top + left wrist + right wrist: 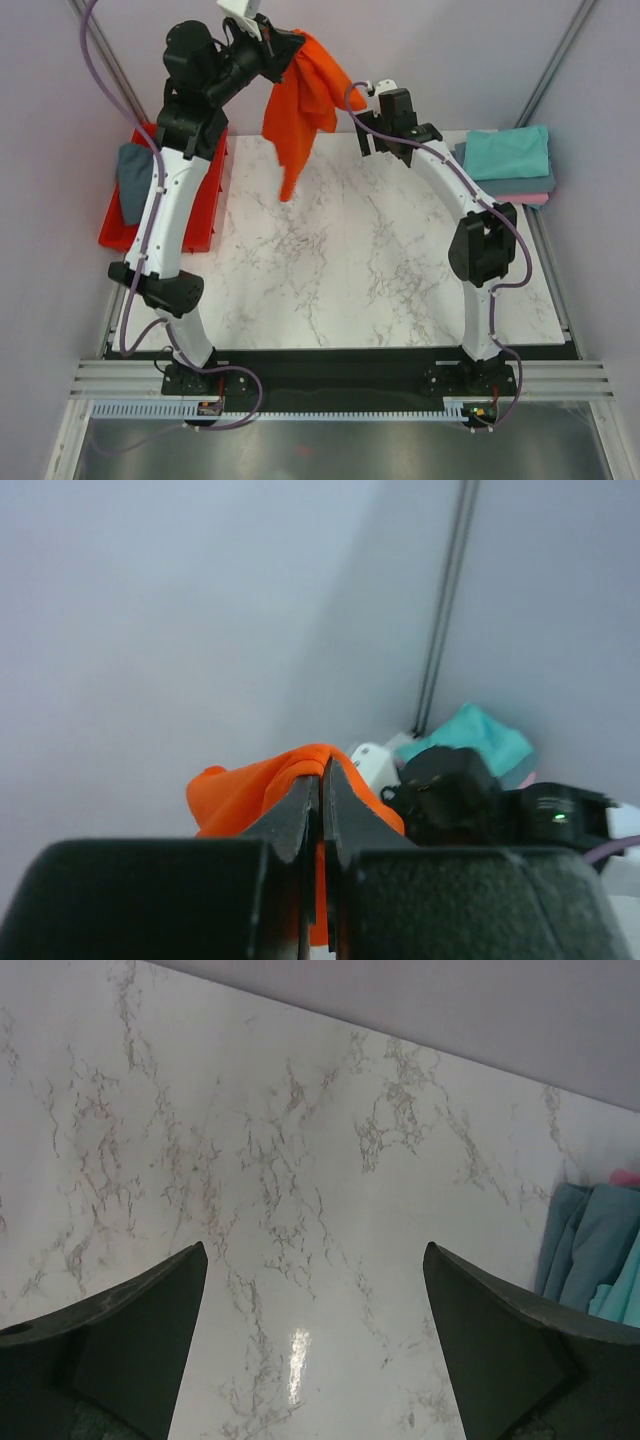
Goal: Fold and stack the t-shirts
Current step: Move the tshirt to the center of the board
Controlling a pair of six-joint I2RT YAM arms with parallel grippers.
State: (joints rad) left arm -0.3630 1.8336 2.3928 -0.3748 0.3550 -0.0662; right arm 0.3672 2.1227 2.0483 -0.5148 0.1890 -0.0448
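Black fingers (298,815) of the left gripper (322,780) fill the bottom of the left wrist view, pressed together on a fold of the orange-red t-shirt (240,790). Seen from above, this gripper is raised at the far side of the marble table (350,260), and the shirt hangs from it in a loose drape; whether its lowest tip touches the tabletop cannot be told. Just right of the hanging shirt, the right gripper (314,1255) points down at bare marble, its jaws spread wide with nothing between them. To the right of this hand lies a folded stack: a teal t-shirt (508,152) on top, a slate grey-blue t-shirt (530,183) under it, and a pink t-shirt (537,199) at the bottom. Below and left of the left gripper, a red tray (205,215) holds another grey-blue t-shirt (132,180)
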